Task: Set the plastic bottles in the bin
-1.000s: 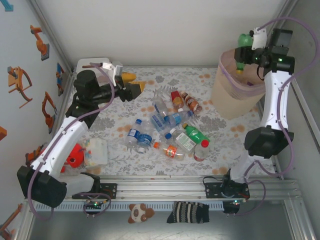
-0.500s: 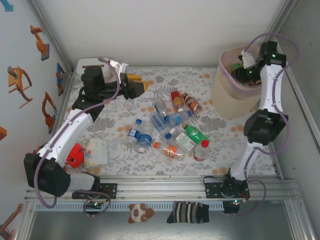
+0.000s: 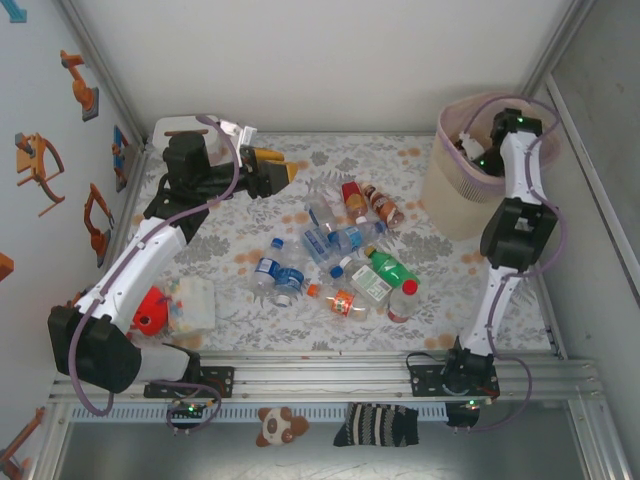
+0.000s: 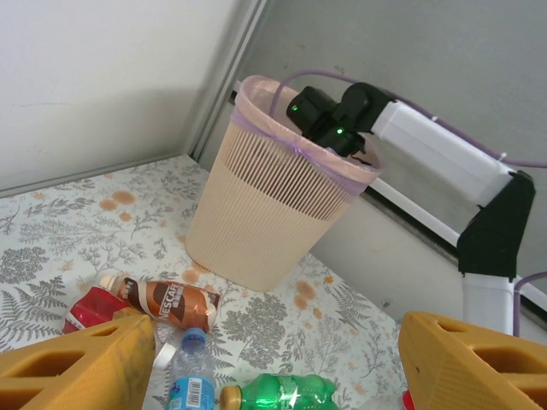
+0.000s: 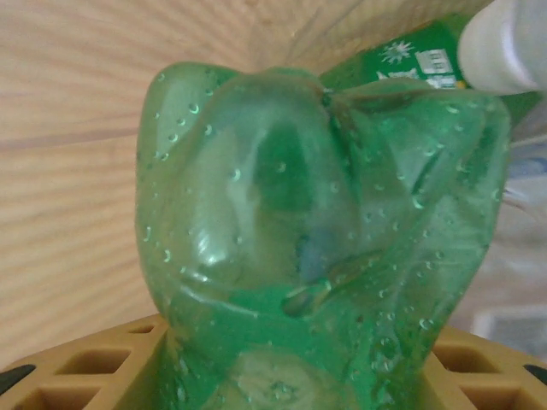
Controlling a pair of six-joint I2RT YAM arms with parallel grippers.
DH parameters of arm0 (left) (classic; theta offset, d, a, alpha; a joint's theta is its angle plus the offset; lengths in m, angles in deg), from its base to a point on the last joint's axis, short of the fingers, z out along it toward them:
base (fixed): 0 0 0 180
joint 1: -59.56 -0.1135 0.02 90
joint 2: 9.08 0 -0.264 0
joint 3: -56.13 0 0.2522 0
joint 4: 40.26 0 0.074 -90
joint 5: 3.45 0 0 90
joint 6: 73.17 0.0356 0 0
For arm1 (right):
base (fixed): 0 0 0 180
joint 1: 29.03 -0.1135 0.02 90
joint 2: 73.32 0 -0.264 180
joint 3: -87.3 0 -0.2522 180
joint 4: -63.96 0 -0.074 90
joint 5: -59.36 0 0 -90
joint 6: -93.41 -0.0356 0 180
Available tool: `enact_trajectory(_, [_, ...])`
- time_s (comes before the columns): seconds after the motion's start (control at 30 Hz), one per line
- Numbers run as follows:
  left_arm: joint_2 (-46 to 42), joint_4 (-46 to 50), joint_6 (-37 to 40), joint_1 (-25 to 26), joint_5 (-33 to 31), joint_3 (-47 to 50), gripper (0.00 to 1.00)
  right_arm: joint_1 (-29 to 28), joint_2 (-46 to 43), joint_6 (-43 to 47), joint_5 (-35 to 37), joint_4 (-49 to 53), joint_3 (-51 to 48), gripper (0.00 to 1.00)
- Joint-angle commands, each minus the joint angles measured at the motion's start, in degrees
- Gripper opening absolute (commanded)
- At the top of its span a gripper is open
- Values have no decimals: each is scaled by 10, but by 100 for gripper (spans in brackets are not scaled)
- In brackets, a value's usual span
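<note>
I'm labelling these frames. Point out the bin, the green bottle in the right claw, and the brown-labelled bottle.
bin [image 4: 256,213]: left wrist view, ribbed wall.
green bottle [image 5: 316,231]: right wrist view, dimpled base.
brown-labelled bottle [image 4: 175,301]: left wrist view, label.

The left arm [image 3: 135,265] rises from its base at 7 o'clock towards 11 o'clock over the counter, the wrist bent so the left end effector [image 3: 280,165] points towards 3 o'clock. Its yellow fingers [image 4: 77,371] stand well apart with nothing between them. The right arm [image 3: 500,290] climbs steeply from 5 o'clock to a dark elbow, then on to 1 o'clock, wrist tipped downward. The right end effector [image 5: 282,367] is clamped on a green bottle [image 5: 316,213].
</note>
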Motion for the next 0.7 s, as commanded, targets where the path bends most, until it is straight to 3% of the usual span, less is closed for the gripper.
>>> enact_trajectory(0.0, [-6, 1, -3, -2, 3, 3, 74, -10, 23, 8, 4, 33, 24, 50])
enact_trajectory(0.67, [-20, 16, 2, -4, -16, 20, 74, -12, 88, -125, 61, -105, 54, 75])
